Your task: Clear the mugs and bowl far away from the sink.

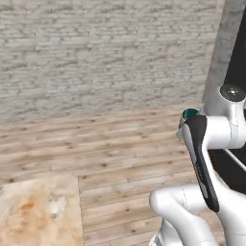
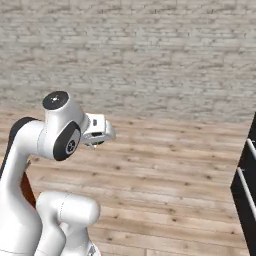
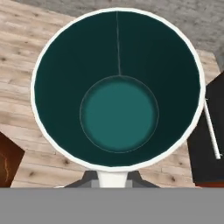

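Hand view: my gripper (image 3: 113,178) is clamped on the mug (image 3: 118,87), teal inside, white-rimmed, above wooden floor (image 3: 26,39); brick wall (image 1: 96,53) behind.

- We note a wooden plank floor (image 1: 120,144) running to the grey brick wall (image 1: 105,53).
- A marbled tan countertop corner (image 1: 38,211) shows, nothing on it.

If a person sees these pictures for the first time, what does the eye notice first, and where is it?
First is the mug in the hand view: you look straight down into its dark teal inside, ringed by a white rim, with the gripper shut on its lower edge. Under it lies a wooden floor, and behind that a pale brick wall. In the left base view, a marbled countertop sits at lower left.
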You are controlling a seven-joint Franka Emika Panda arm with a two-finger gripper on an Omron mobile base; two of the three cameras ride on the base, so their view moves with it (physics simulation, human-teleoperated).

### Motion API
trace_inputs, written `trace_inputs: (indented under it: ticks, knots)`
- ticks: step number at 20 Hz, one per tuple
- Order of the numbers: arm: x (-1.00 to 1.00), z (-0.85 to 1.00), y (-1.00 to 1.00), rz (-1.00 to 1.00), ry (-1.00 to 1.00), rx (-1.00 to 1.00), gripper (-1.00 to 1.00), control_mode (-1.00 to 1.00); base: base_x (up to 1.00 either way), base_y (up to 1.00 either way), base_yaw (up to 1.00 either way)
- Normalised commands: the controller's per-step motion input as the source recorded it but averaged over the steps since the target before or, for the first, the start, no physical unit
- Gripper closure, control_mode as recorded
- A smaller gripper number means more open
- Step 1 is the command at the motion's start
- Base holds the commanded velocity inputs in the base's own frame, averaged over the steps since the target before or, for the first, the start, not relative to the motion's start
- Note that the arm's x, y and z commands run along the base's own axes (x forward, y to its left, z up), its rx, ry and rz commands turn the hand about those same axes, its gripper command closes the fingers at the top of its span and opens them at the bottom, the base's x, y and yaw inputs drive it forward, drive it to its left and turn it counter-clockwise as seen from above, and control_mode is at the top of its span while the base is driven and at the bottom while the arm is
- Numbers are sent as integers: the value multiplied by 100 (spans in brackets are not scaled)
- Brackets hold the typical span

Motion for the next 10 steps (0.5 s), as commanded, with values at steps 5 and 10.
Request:
trace_inputs:
  ticks: [5, 10]
  knots:
    - [0, 0, 0, 0, 0, 0, 100, 100, 0, -3, -99]
    - [0, 0, 0, 0, 0, 0, 100, 100, 0, -26, -91]
